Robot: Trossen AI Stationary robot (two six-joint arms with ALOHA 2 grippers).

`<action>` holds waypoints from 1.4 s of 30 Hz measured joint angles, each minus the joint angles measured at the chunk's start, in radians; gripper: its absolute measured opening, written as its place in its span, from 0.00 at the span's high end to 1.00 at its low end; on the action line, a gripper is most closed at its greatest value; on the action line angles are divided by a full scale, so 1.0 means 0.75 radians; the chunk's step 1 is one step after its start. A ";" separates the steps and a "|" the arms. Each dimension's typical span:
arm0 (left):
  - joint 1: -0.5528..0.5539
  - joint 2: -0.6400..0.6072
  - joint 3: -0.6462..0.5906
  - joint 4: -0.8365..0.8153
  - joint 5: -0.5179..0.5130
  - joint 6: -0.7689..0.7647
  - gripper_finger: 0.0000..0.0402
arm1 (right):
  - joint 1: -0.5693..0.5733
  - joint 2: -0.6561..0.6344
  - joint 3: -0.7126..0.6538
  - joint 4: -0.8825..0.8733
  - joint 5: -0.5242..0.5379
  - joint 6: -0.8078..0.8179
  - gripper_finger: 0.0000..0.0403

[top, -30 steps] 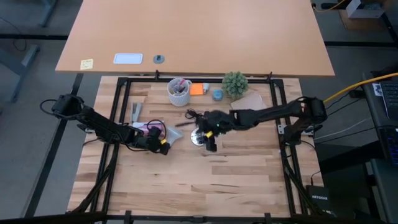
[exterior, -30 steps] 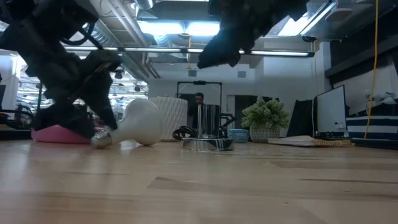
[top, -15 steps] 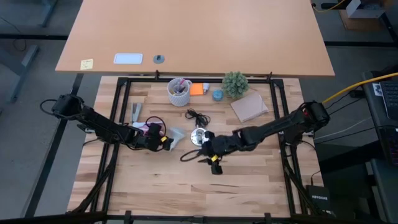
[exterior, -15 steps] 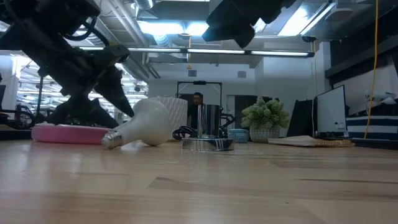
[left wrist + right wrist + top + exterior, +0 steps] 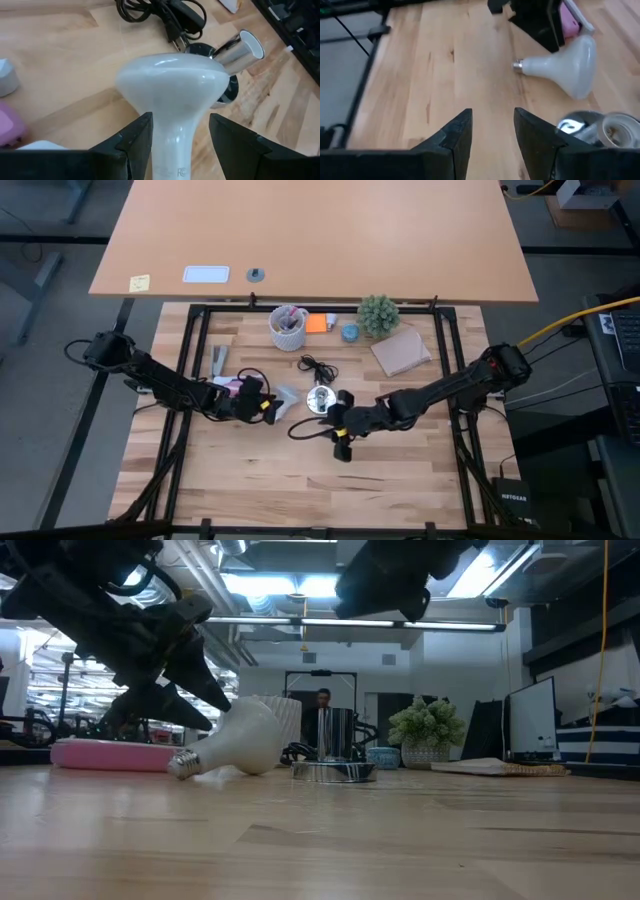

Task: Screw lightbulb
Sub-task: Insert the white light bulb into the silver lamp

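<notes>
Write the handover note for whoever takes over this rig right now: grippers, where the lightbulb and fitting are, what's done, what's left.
Left gripper: jaws open, held above the lightbulb, not around its neck.
Right gripper: jaws open, empty, raised above bare wood near the table's middle.
Lightbulb: lying on its side on the table, screw base pointing away from the fitting, globe end beside it.
Silvery fitting: upright, black cord coiled behind it, socket empty.
Done: left gripper lined up on the bulb.
Left: close on the bulb, lift it, turn the base down, seat it in the fitting and screw it in.
</notes>
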 joint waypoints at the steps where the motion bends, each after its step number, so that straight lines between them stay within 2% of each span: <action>1: 0.000 0.000 0.000 0.000 0.000 0.000 0.54 | 0.000 0.000 0.000 -0.023 0.000 0.000 0.63; 10: -0.011 0.000 0.000 -0.008 0.000 0.037 0.54 | 0.027 0.000 -0.001 -0.231 -0.010 0.081 0.63; 19: -0.012 0.000 0.000 -0.077 0.000 0.040 0.54 | 0.100 -0.002 -0.115 -0.138 0.123 0.243 0.63; 31: -0.028 0.014 0.000 -0.089 0.012 0.038 0.54 | 0.108 -0.002 -0.269 -0.005 0.152 0.406 0.63; 42: -0.030 0.194 0.028 0.008 0.078 0.027 0.54 | 0.104 0.003 -0.311 0.124 0.369 0.490 0.63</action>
